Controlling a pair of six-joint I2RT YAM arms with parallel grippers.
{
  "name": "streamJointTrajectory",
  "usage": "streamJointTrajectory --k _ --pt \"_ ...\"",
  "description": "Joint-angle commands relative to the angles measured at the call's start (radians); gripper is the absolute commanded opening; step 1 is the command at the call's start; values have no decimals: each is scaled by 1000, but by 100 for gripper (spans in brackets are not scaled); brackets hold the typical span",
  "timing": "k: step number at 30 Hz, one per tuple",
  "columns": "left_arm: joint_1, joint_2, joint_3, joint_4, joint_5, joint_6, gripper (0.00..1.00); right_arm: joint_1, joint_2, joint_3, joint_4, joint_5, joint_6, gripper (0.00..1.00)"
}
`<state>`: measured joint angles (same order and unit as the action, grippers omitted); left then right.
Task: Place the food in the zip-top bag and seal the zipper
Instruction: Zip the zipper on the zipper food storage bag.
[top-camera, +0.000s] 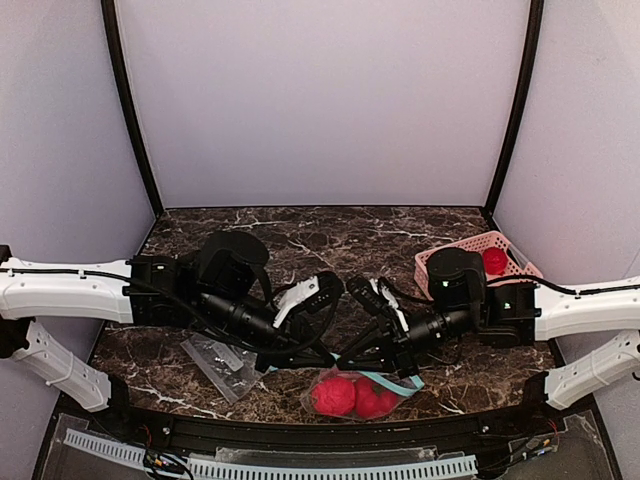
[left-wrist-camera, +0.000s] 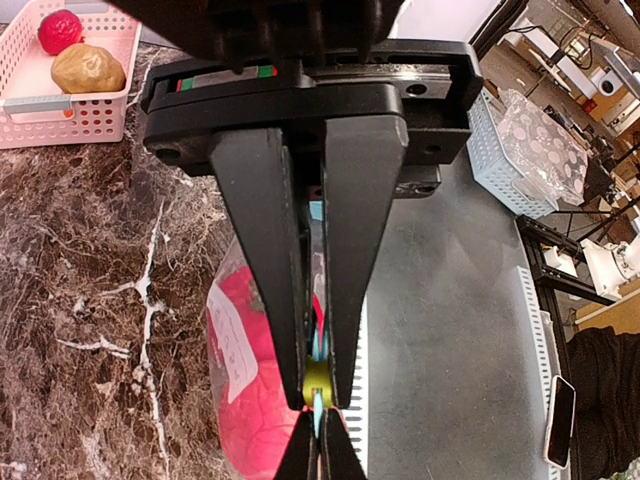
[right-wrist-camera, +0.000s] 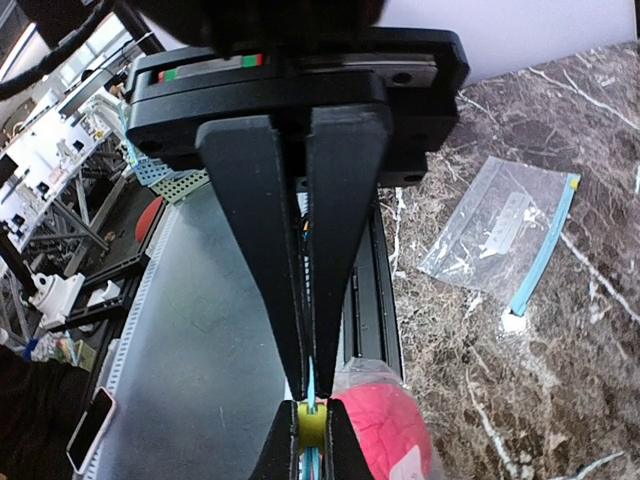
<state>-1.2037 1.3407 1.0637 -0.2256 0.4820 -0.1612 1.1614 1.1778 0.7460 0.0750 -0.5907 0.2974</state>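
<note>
The zip-top bag (top-camera: 352, 395) lies at the table's front edge with two red food pieces (top-camera: 334, 396) inside. In the left wrist view its white label (left-wrist-camera: 232, 342) shows over a red piece (left-wrist-camera: 255, 410). Both grippers meet tip to tip on the teal zipper (left-wrist-camera: 319, 402). My left gripper (left-wrist-camera: 318, 392) is shut on the strip beside a small yellow slider (left-wrist-camera: 317, 378). My right gripper (right-wrist-camera: 312, 395) is shut on the same strip (right-wrist-camera: 311, 380). In the top view the left gripper (top-camera: 325, 358) and right gripper (top-camera: 362, 356) hang over the bag. The orange piece is out of view.
A pink basket (top-camera: 470, 250) at the back right holds a red piece (top-camera: 494, 260) and a brown-tan piece (left-wrist-camera: 88, 68). A second, empty clear bag (top-camera: 224, 362) with a teal strip lies front left, also in the right wrist view (right-wrist-camera: 505, 228). A metal ledge (left-wrist-camera: 450, 330) borders the table front.
</note>
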Motion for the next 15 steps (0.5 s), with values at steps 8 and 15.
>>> streamJointTrajectory --k 8,15 --pt "65 -98 -43 -29 -146 -5 1 6 -56 -30 -58 72 -5 0" --pt "131 -130 -62 -71 -172 6 1 -9 -89 -65 -113 120 -3 0"
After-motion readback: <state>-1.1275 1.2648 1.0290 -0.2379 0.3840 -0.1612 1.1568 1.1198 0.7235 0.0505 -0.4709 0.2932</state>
